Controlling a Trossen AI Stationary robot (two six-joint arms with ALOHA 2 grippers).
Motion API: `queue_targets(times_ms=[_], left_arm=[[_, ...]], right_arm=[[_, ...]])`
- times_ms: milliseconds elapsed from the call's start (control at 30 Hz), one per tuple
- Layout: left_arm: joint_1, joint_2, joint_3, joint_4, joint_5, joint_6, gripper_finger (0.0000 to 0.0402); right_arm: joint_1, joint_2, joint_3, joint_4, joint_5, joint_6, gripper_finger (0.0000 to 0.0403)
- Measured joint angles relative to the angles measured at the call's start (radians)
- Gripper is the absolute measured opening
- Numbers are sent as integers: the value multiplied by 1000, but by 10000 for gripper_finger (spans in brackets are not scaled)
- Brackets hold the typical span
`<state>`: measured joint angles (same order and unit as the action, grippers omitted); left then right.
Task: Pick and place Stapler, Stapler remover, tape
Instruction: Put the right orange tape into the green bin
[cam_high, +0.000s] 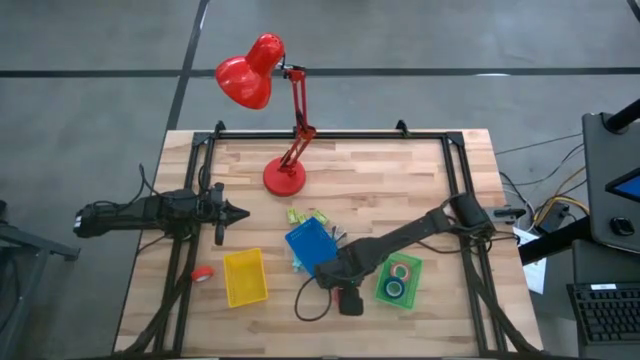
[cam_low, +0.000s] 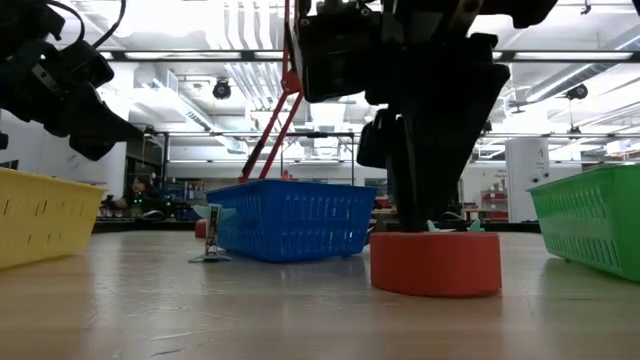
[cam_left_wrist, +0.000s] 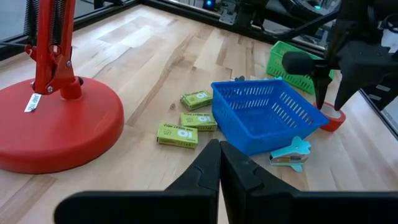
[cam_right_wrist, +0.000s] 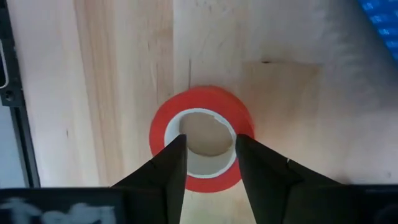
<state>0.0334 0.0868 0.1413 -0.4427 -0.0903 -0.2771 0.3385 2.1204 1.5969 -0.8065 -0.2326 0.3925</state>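
A red tape roll (cam_right_wrist: 202, 99) with a pale core lies flat on the table (cam_high: 400, 180), between the blue tray (cam_high: 309, 243) and the green tray (cam_high: 412, 292). My right gripper (cam_right_wrist: 210, 143) is open and points straight down. Its fingertips stand over the roll's rim on two opposite sides of the hole. In the low view the fingers (cam_low: 415, 190) reach down to the top of the roll (cam_low: 435, 265). A teal staple remover (cam_left_wrist: 291, 154) lies beside the blue tray. My left gripper (cam_high: 238, 212) is shut and waits at the table's left. No stapler shows. My right gripper comes at the red tape roll from above, one fingertip (cam_right_wrist: 177, 149) over each side of its rim (cam_right_wrist: 163, 127). The roll lies flat on the table. I cannot tell whether the fingertips touch it.
A red desk lamp's base (cam_high: 285, 177) stands at the far middle. Yellow-green staple boxes (cam_left_wrist: 198, 119) lie beside the blue tray. A yellow tray (cam_high: 245, 277) sits near left, with another red tape roll (cam_high: 203, 274) beside it. The green tray holds tape rolls (cam_high: 402, 272).
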Motion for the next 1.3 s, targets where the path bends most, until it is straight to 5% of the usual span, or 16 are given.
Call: queue_targets(times_ms=[633, 1300], left_arm=[[0, 0, 0, 0, 0, 0, 7], [0, 2, 0, 0, 0, 0, 7]], right_arm=[[0, 17, -5, 4, 58, -7, 142], [-15, 14, 19, -123, 13, -2, 38]])
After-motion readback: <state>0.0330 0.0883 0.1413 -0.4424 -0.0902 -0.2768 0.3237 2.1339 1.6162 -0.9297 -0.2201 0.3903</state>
